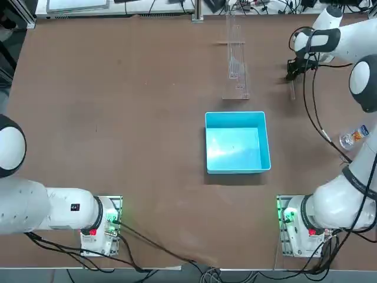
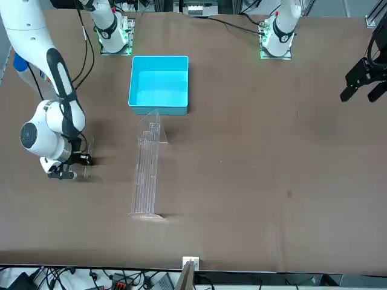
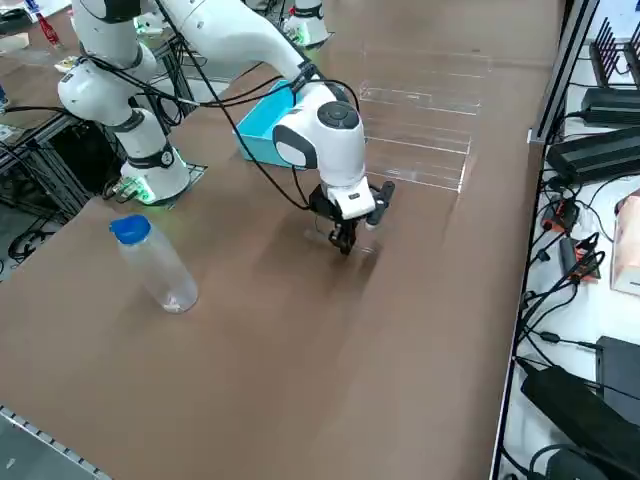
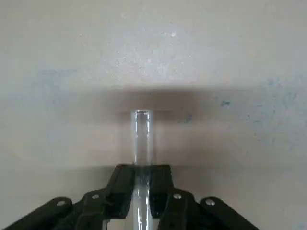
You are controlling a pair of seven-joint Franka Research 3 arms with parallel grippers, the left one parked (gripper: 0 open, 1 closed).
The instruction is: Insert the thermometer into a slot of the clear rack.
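My right gripper [image 1: 293, 73] is low over the table at the far right, to the right of the clear rack [image 1: 237, 56]. In the right wrist view its fingers [image 4: 125, 184] are shut on the thermometer [image 4: 142, 139], a thin clear glass stick that pokes out past the fingertips just above the brown tabletop. From overhead the thermometer [image 1: 293, 90] shows as a faint pale line beside the gripper. The rack [image 2: 147, 169] is a long, narrow transparent frame that stands apart from the gripper [image 2: 68, 173], with bare table between them. The side view shows the gripper [image 3: 345, 240] in front of the rack [image 3: 415, 130].
A bright blue square box [image 1: 237, 141] sits mid-table, nearer the robot than the rack. A small clear bottle [image 1: 353, 137] with a blue cap stands near the right edge, seen also in the side view [image 3: 155, 265]. Cables and power supplies lie beyond the far edge.
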